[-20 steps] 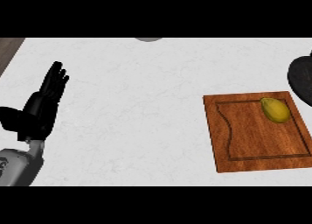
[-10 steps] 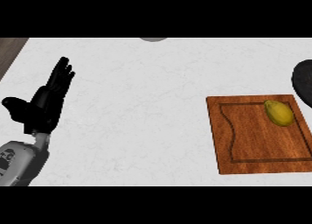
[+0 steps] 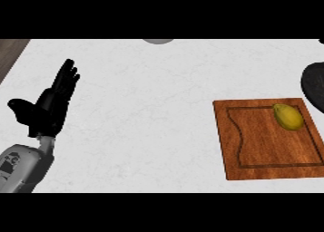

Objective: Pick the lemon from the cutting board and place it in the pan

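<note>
The lemon is still lying untouched on the cutting board beside the pan, while the left hand, fingers straight and empty, is drifting up over the worktop, far from any grasp.

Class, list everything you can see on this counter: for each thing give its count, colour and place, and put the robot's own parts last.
lemon: one, yellow-green, on the cutting board's upper right part.
cutting board: one, brown wood with a groove round its edge, right side of the counter.
pan: one, black, at the right edge beyond the board, partly cut off.
grey round thing: one, top edge, mostly cut off; cannot tell what it is.
counter: one, white.
left hand: one, black on a grey forearm, open, resting at the left.
</note>
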`<state>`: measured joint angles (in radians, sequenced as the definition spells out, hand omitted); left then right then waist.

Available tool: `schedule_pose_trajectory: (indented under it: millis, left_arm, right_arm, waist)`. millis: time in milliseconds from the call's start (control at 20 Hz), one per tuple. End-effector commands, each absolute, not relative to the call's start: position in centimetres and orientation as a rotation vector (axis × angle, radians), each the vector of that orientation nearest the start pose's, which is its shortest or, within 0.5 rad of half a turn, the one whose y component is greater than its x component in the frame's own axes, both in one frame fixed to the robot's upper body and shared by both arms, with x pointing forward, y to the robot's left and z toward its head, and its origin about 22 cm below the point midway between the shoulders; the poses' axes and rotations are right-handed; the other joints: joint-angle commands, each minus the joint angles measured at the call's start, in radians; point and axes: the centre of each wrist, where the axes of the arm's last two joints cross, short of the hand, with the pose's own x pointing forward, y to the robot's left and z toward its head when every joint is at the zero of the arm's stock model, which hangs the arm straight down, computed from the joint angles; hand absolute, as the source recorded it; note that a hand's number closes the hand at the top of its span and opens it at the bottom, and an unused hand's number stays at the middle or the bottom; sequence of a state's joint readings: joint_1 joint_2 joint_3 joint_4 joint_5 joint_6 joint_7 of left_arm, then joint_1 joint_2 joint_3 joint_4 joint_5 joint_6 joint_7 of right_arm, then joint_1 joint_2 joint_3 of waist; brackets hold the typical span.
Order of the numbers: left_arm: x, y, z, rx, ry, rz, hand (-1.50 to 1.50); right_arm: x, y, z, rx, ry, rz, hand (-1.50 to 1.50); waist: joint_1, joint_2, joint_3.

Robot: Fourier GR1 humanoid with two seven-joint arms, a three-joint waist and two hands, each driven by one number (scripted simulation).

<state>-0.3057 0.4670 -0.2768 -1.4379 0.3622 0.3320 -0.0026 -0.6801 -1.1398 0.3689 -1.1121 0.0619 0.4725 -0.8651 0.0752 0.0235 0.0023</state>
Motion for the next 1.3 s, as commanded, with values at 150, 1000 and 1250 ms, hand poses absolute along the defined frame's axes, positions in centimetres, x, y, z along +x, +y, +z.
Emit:
schedule_pose_trajectory:
  millis: [150, 1000, 1250]
  left_arm:
    - [30.7, 26.5, 6.4, 0.174, -1.629, -0.070, 0.00]
    - [31.5, 26.9, 7.3, 0.179, -1.642, -0.074, 0.00]
    - [29.9, 26.2, 5.0, 0.163, -1.632, -0.072, 0.00]
  right_arm:
    - [34.2, -40.8, 22.2, 0.279, -1.763, 1.672, -1.50]
    - [37.4, -40.9, 17.6, 0.085, -1.554, 1.775, -1.50]
    - [38.5, -39.6, 14.9, 0.109, -1.515, 1.822, -1.50]
  waist:
    - [-0.033, -0.012, 0.000]
    - [-0.039, -0.013, -0.001]
    - [-0.021, -0.010, -0.001]
